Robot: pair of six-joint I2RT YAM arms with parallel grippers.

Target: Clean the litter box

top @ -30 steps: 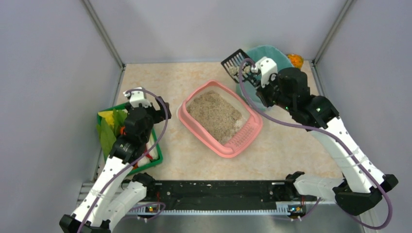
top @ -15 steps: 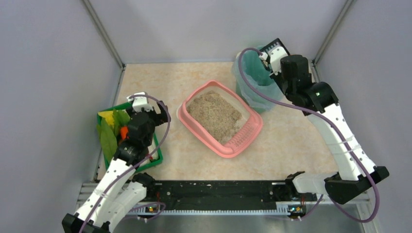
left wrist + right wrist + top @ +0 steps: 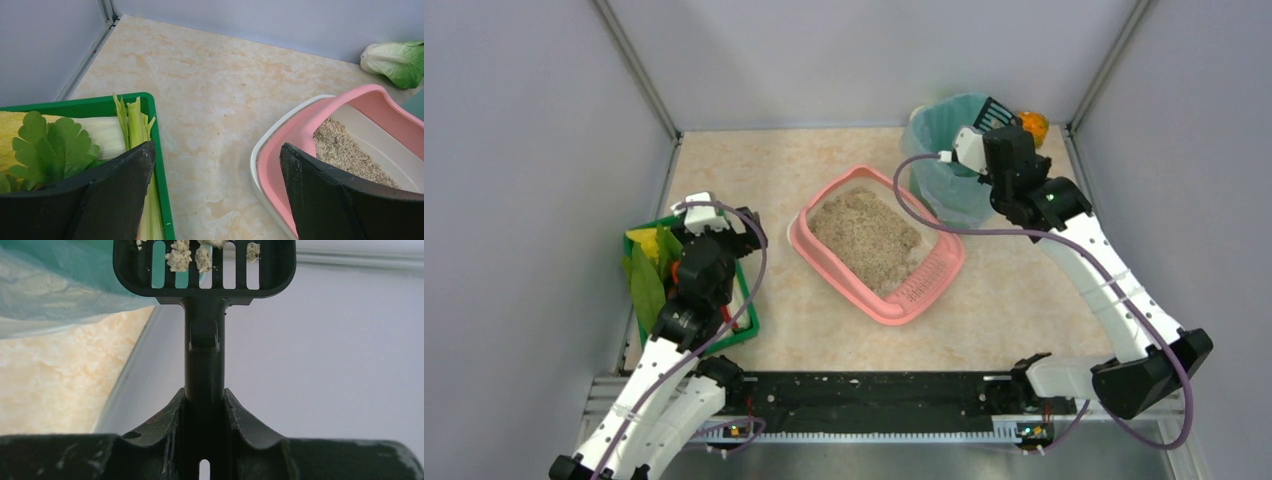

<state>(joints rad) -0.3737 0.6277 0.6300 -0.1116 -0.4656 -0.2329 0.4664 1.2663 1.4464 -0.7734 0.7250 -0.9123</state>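
Top view: shallow pink plastic litter box (image 3: 839,280) sits mid-frame on the beige marbled bench (image 3: 1024,290), set diagonally. Its slotted ledge (image 3: 927,272) is at the lower-right end, with beige sandy litter inside.

Right gripper (image 3: 986,145), upper right of frame, is beside the tall teal-lined bin (image 3: 929,175). In the wrist view its fingers (image 3: 240,415) are clenched on the handle of a black slotted plastic scoop (image 3: 204,340). Pale litter clumps (image 3: 180,257) lie on the slots, with the teal liner behind the head. Judgement: a dump into the bin is in hand.

Left gripper (image 3: 215,200) hovers at left of frame with its fingers (image 3: 115,190) spread wide, grasping nothing. It is over the rim of a green plastic tray (image 3: 159,165) of leafy greens. The litter box (image 3: 320,112) is just to its right.

Handling, judged:
- The box is stiff, light plastic, but the loose litter adds weight and shifts, so tilting would spill it.
- The smooth wall looks slippery. The rolled rim or the slotted ledge seems the best hold, or simply brace a side.
- The clumps look crumbly, so the scoop is best kept level until over the bin.
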